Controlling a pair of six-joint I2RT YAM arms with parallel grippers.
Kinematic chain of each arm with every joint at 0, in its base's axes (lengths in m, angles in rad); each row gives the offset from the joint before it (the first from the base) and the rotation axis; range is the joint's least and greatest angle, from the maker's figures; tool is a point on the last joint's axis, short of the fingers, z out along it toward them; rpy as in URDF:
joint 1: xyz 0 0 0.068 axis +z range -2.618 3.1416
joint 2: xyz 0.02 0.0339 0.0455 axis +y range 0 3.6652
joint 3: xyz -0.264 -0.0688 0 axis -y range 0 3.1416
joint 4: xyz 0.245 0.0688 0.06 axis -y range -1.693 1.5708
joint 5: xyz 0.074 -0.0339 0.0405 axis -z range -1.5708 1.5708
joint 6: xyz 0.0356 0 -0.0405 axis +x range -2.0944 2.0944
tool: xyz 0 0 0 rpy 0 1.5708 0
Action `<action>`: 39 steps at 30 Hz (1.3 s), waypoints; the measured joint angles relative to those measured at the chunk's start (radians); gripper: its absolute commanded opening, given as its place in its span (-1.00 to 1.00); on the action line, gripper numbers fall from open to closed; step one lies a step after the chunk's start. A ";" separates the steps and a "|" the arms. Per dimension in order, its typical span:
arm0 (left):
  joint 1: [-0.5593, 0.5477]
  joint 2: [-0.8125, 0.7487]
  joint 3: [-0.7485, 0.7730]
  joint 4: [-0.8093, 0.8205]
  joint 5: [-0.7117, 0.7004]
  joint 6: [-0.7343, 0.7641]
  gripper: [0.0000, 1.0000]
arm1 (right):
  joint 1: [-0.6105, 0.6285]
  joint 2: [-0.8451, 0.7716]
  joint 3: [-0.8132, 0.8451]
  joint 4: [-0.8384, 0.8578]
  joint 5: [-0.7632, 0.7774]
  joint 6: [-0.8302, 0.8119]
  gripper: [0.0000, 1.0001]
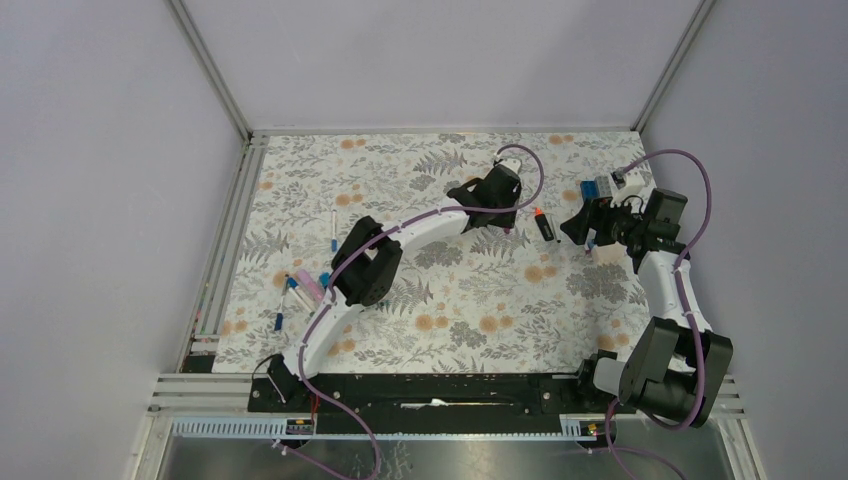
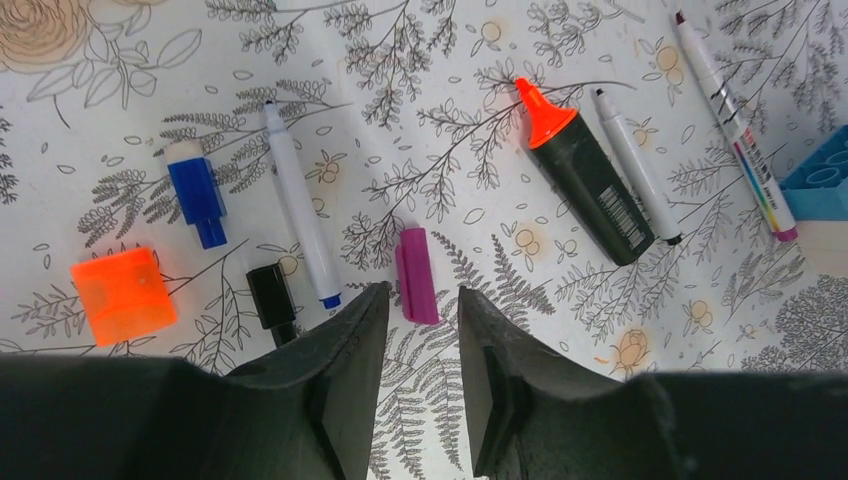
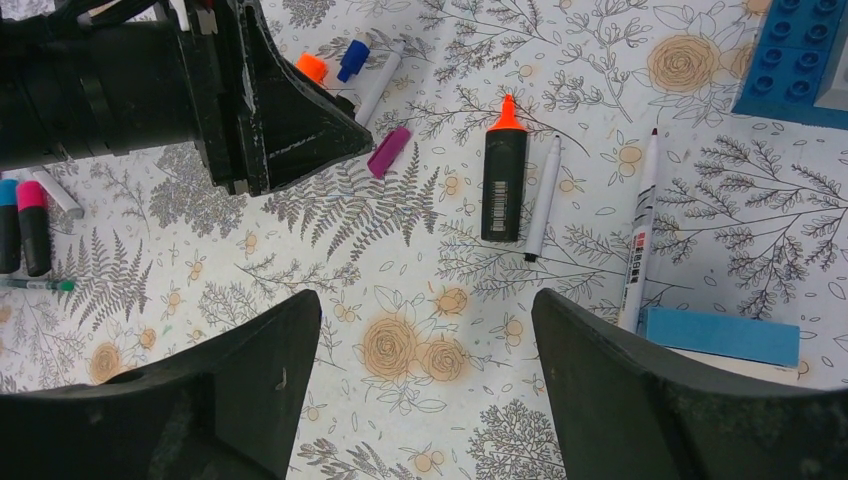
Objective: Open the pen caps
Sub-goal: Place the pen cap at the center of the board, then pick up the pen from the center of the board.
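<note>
My left gripper is open and empty, its jaws standing just near a loose magenta cap. Loose orange, blue and black caps lie to its left beside an uncapped white pen. A black highlighter lies with its orange tip bare; it also shows in the right wrist view. My right gripper is wide open and empty above the floral cloth, nearer than the highlighter. Two highlighters with blue and pink caps on lie far left.
Two thin white pens lie right of the highlighter. A blue studded block and a blue-and-white block sit at the right. More pens lie at the left of the cloth. The left gripper is close to the right gripper.
</note>
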 measured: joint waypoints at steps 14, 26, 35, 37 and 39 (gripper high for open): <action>0.003 -0.535 -0.567 0.264 -0.091 0.144 0.41 | -0.010 -0.004 -0.025 0.001 -0.159 -0.038 0.91; 0.139 -1.308 -1.220 0.512 -0.205 0.137 0.98 | -0.037 -0.054 -0.060 -0.005 -0.238 -0.103 0.99; 0.235 -1.510 -1.410 0.351 -0.144 -0.042 0.98 | -0.056 -0.060 -0.085 -0.021 -0.262 -0.133 0.99; 0.244 -1.515 -1.430 0.315 -0.132 -0.077 0.98 | -0.057 -0.060 -0.093 -0.024 -0.263 -0.137 0.99; 0.250 -1.509 -1.448 0.283 -0.121 -0.108 0.98 | -0.058 -0.060 -0.098 -0.026 -0.265 -0.140 0.99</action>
